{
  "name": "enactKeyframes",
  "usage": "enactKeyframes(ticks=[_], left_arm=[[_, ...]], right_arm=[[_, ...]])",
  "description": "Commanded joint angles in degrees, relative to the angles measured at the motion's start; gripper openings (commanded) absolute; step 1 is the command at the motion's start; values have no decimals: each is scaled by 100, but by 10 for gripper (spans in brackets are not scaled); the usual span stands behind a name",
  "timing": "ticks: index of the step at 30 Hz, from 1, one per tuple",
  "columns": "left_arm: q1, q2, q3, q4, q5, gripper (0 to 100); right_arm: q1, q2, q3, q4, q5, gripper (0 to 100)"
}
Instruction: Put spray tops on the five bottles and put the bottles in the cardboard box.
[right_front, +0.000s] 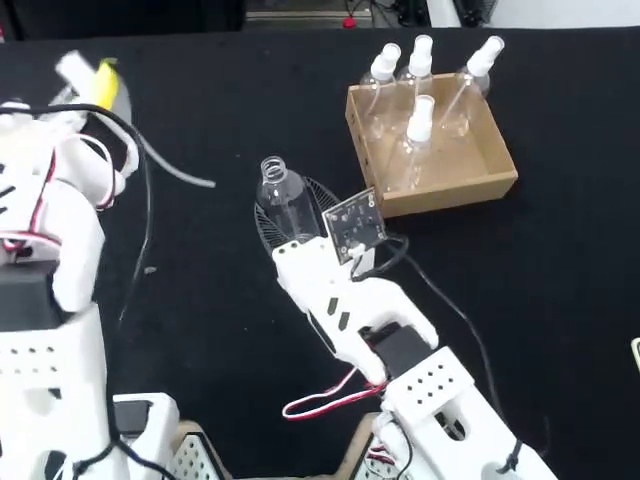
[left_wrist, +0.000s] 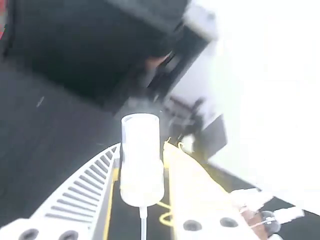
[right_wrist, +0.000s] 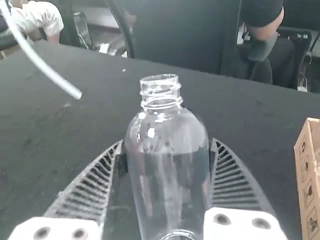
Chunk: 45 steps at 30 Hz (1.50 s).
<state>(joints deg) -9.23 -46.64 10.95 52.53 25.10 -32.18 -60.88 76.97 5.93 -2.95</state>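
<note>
High view: an uncapped bottle (right_front: 282, 200) is held upright by the right gripper (right_front: 292, 228), near the cardboard box (right_front: 450, 192) where four topped bottles (right_front: 420, 125) stand. Left wrist view: a spray top (left_wrist: 141, 160) is clamped by the left gripper (left_wrist: 142, 147). Right wrist view: the bottle's body is squeezed from both sides.

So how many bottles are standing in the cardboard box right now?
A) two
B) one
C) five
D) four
D: the high view shows four bottles with white spray tops standing inside the cardboard box, while one more open bottle is outside it, held in the right pincer.
</note>
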Motion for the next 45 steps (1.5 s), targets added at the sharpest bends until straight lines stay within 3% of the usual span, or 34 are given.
enactKeyframes(ticks=[1, 7, 11, 30, 38, 45], left_arm=[[664, -246, -338, -1002, -378, 30], [1684, -220, -347, -1451, -1336, 30], [2044, -176, -338, -1433, -1538, 30], [2088, 765, -699, -1363, -1538, 30], [2800, 1037, -1209, -62, -1996, 30], [2888, 1257, -1253, 237, -2057, 41]], right_arm=[[-62, -207, -4, -246, 0, 169], [-62, -215, 154, -246, 0, 169], [-53, -215, 154, -246, 0, 169], [-44, -215, 145, -703, 9, 169], [-44, -215, 154, -888, 9, 169], [-44, -215, 154, -862, 9, 169]])
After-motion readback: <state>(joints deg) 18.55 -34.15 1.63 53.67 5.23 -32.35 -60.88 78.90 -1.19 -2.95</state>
